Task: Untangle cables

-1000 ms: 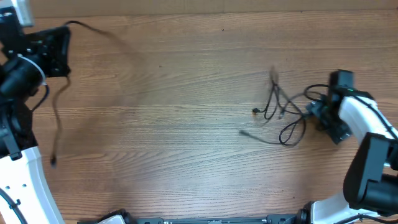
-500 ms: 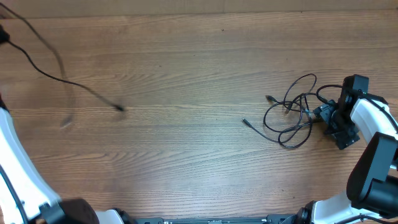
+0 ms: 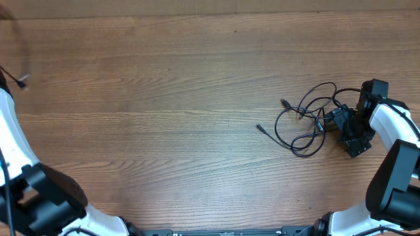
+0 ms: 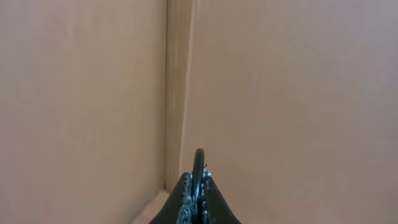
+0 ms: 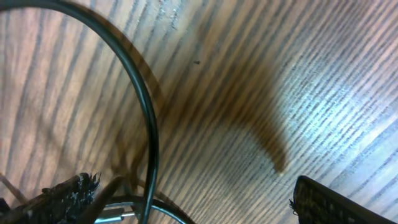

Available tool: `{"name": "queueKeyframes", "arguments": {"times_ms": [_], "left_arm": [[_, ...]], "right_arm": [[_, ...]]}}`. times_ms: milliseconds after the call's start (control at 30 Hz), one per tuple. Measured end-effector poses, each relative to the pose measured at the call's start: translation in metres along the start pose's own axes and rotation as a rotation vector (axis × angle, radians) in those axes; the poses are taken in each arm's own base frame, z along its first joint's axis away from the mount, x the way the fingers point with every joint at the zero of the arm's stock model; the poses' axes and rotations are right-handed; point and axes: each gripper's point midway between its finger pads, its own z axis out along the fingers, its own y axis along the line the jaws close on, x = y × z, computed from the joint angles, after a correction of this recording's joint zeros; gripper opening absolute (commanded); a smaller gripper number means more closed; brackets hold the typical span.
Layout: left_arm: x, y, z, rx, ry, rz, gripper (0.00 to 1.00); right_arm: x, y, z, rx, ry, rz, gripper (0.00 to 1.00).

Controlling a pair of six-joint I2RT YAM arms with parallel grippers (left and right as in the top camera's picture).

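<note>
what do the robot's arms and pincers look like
Both arms are glossy white rounded shells with black joints: right arm, left arm. The pincers are black. The left pincer has two slim fingers with ridged inner faces; the right pincer has rough-textured pads. No markings are visible.

Cables (image 3: 317, 122): one loose tangle of thin black loops flat on the wooden surface (image 3: 164, 98), just left of the right end effector (image 3: 340, 126). Nearest loops reach it. Two plug ends (image 3: 283, 102) (image 3: 260, 128) stick out further left. Single cable (image 3: 23, 80), tip blurred, far left of that end effector, at frame edge.
</note>
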Motion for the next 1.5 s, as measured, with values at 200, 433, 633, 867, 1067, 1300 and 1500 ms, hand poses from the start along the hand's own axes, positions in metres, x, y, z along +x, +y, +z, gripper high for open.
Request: {"name": "queueKeyframes", "arguments": {"times_ms": [200, 433, 633, 867, 1067, 1300, 1500], "left_arm": [[0.11, 0.003, 0.039, 0.025, 0.24, -0.122, 0.04], [0.216, -0.037, 0.05, 0.209, 0.495, -0.306, 0.12], [0.277, -0.092, 0.047, 0.304, 0.636, -0.341, 1.0], [0.34, -0.076, 0.022, 0.066, 0.854, -0.299, 1.0], [0.343, -0.042, 0.002, -0.134, 0.917, -0.257, 1.0], [0.217, -0.089, -0.015, 0.09, 0.742, -0.32, 1.0], [0.126, -0.154, -0.066, 0.313, 0.651, -0.32, 1.0]], "right_arm": [[-0.001, 0.001, 0.0, -0.004, -0.004, 0.0, 1.0], [0.0, 0.002, 0.0, -0.01, 0.002, 0.0, 1.0], [0.0, 0.002, 0.0, -0.01, 0.002, -0.001, 1.0], [0.0, 0.002, 0.0, -0.01, 0.002, -0.001, 1.0], [-0.002, 0.004, 0.0, -0.017, -0.006, 0.0, 1.0], [-0.012, 0.014, -0.001, -0.061, -0.046, -0.002, 1.0], [0.012, 0.021, -0.002, -0.116, 0.075, -0.002, 1.0]]}}
